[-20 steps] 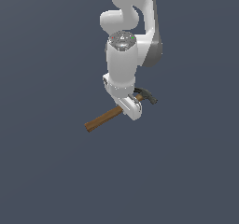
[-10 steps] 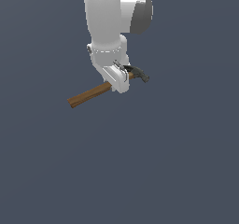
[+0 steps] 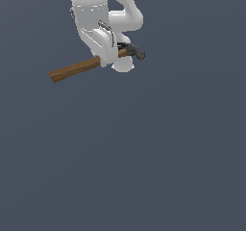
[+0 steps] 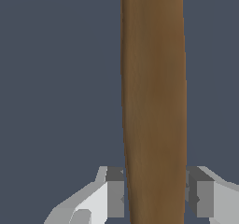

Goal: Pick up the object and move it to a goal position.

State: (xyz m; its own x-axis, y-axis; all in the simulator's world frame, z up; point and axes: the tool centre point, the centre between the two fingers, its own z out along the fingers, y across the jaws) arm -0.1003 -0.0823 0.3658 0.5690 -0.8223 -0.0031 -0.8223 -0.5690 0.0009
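The robot arm [image 3: 98,13] is white and comes down from the top of the exterior view. Its gripper [image 3: 109,57] is holding the hammer [image 3: 91,64], up in the air, well above the plain dark blue-grey floor [image 3: 144,167]. The hammer is high in the exterior view, a bit to that view's left of the middle. It lies almost flat, w/ a small tilt: the end of the brown wooden handle [image 3: 72,70] sticks out toward the exterior view's left and hangs a bit lower, and the small dark grey head [image 3: 133,51] sits at the exterior view's right end and a bit higher. The gripper grabs the handle close to the head, so most of the handle is free on the other side. The head pokes out just past the gripper. The jaws are closed in tight on the handle, one on each side. In the wrist view the handle [image 4: 154,101] is big and brown and runs right down the middle of the pic, and the two fingers [image 4: 114,197] sit one on each side of it. The dark grey pads look like they touch the wood on both sides, w/ no clear gap. The head can't be seen in the wrist view. Behind the handle there is only the same flat dark floor [image 4: 60,78]. A round white part of the arm [image 3: 123,65] shows just under the hammer near the head.
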